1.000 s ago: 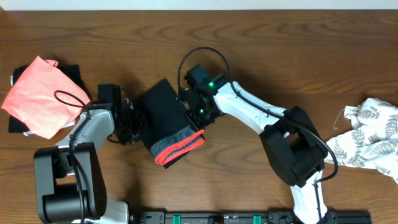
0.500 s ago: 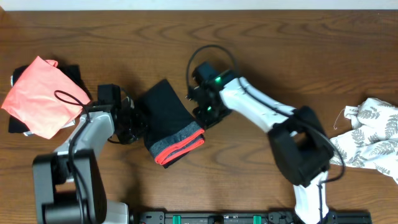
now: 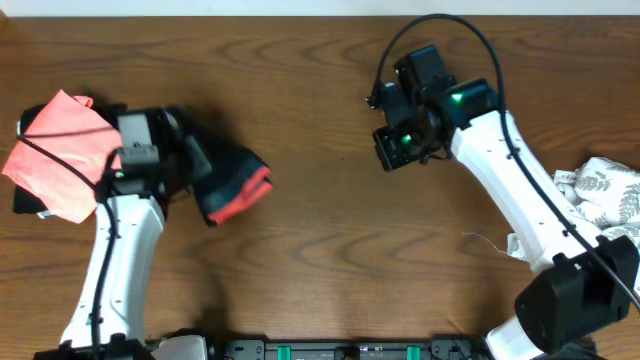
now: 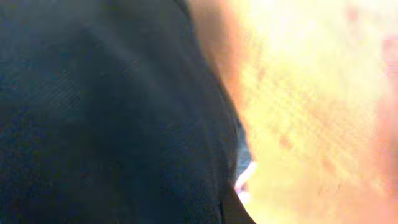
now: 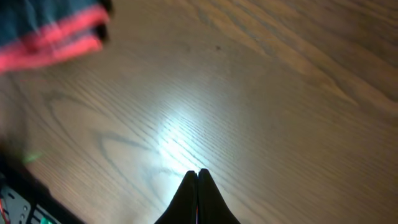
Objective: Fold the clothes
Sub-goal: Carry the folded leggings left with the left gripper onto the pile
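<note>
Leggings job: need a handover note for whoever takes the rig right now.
Left gripper: shut on the folded leggings, just right of the pink cloth, at the left of the table.
Right gripper: shut, empty, over bare wood.
Done: leggings folded, red-edged waistband showing.
Left to do: set leggings down; leaf-print cloth at far right lies crumpled, unfolded.

From where I stand, no writing, label, brand or number can be read anywhere, not on the black leggings (image 3: 232, 168), the coral-pink cloth (image 3: 55, 150), the leaf-print cloth (image 3: 612, 195) or the wooden table (image 3: 330, 260).
</note>
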Controlling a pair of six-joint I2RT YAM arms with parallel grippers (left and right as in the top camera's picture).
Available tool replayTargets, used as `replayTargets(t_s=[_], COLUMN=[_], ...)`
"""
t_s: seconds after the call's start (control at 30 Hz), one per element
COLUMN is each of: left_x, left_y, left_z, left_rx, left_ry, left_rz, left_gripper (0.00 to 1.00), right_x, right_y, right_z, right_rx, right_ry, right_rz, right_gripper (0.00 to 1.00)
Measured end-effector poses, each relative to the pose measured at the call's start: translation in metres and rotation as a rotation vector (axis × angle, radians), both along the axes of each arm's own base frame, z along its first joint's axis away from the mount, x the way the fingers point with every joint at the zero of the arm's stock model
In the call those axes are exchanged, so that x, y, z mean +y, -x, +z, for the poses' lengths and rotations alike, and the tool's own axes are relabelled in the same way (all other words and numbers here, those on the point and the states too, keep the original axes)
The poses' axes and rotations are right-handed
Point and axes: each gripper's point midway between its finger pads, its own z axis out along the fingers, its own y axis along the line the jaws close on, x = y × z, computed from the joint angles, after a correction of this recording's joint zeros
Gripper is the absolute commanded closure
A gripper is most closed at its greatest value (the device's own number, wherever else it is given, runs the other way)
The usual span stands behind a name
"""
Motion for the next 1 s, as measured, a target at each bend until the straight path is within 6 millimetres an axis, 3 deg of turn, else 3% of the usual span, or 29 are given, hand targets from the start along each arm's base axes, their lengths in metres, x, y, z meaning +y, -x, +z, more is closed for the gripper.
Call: replayTargets(t_s=[0.27,0.43,0.53,0.7,1.0], left_x=[0.061,0.107,0.133,0.173,0.206], left_y=[-0.032,-0.041,-0.045,-0.057,-0.063], left_z=[0.084,0.115,0.114,0.094,0.071], left_rx=[-0.200,-0.303,-0.322,-0.319,-0.301], left_ry=[-0.066,-0.112,-0.133,-0.159,-0.188], left_rz=[0.146,0.237,0.286,0.347,0.379], left_gripper=[0.94,0.94,0.94,0.94,0.94], right_x=[-0.010,-0.011,-0.011,-0.013,-0.015], right_y=[0.001,0.001,0.002,0.004,0.006], right_z=[-0.003,-0.003,-0.003,-0.004,-0.005], right_rx=[0.007,0.008,0.012,0.018,0.026], right_ry=[0.033,0.039,0.042,0.049,0.055], right_rz=[-0.003,-0.002,-0.002,-0.003,-0.003], right_gripper=[0.99,0.99,0.98,0.98,0.98])
